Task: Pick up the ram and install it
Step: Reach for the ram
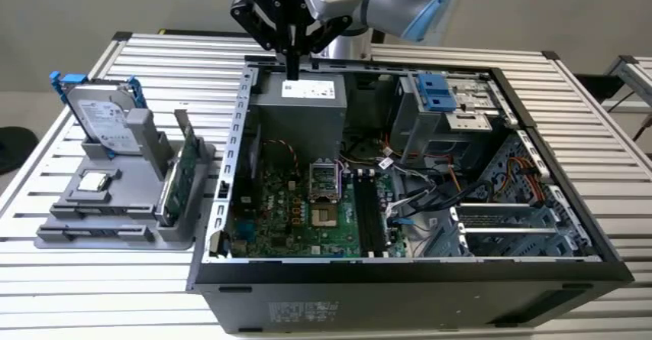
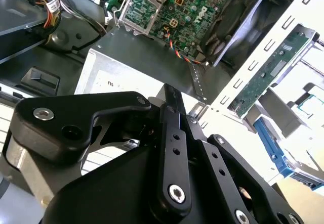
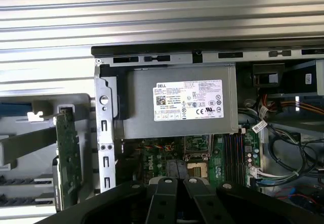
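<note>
Dark green ram stands edgewise in grey holder.

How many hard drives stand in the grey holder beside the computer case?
1. The hard drive stands upright in the grey holder, on the exterior view's left of the computer case. Others may sit hidden inside the case.

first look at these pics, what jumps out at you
The open computer case lying on the slatted table draws the eye first, its green motherboard laid bare. The black gripper hangs over the grey power supply at the far end of the case, jaws shut on nothing. At the exterior view's left, a grey stand holds a hard drive with blue rails.
</note>
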`<state>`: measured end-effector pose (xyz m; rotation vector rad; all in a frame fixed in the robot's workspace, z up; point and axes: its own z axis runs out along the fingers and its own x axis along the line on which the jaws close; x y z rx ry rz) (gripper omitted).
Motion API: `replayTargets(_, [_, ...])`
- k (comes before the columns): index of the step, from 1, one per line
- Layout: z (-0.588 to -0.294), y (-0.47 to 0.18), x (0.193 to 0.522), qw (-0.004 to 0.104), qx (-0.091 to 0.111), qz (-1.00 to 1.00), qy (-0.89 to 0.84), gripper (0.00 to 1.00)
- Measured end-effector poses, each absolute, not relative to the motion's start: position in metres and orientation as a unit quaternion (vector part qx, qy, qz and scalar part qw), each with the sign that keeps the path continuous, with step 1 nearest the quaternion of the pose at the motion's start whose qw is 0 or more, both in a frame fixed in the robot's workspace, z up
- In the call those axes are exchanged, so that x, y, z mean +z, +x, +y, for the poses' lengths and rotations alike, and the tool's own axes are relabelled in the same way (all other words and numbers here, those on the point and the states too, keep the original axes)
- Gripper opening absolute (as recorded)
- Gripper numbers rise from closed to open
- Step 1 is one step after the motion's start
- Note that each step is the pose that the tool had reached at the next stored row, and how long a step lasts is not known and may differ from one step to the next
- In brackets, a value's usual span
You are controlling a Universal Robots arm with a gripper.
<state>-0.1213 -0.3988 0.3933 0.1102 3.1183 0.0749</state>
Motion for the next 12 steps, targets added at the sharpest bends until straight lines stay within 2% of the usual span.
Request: replayTargets(12, [-0.3988, -0.1321, 0.3933, 0.01, 0.024, 0.999, 0.035, 0.0])
